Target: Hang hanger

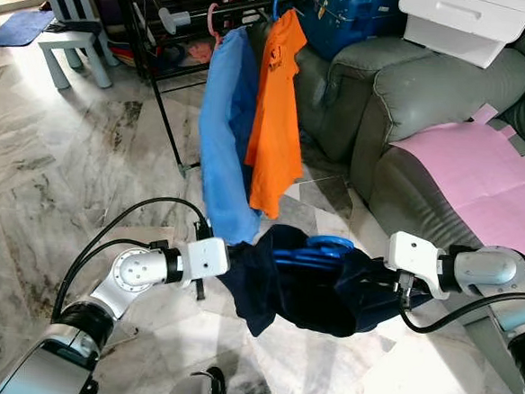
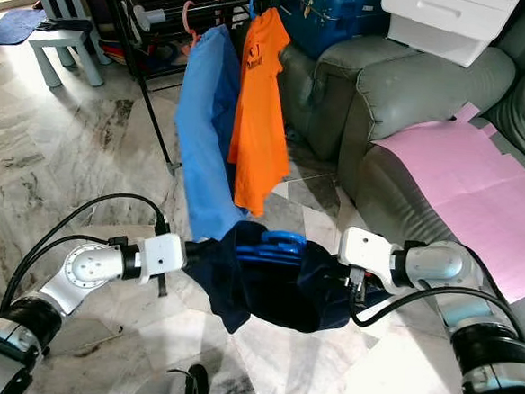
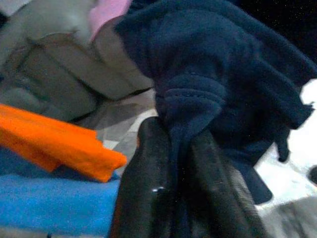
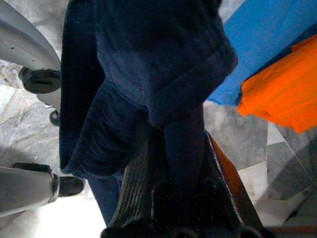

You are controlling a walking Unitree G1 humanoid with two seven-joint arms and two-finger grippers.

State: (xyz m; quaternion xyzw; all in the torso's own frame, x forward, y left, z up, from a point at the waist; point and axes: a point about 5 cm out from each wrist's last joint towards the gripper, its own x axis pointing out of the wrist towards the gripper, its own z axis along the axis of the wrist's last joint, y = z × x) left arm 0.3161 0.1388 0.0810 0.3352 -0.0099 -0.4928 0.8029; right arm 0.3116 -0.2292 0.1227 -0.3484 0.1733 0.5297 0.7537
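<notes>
With the left end effector [image 3: 181,163] and right end effector [image 4: 173,144] each clamped on a dark navy garment [image 1: 314,291] cradling a blue hanger [image 1: 329,247] below the rack [image 1: 212,13], the loose hanger could slip out.

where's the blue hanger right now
The blue hanger sits inside the navy garment stretched between the left gripper and right gripper, just below the hanging orange shirt.
</notes>
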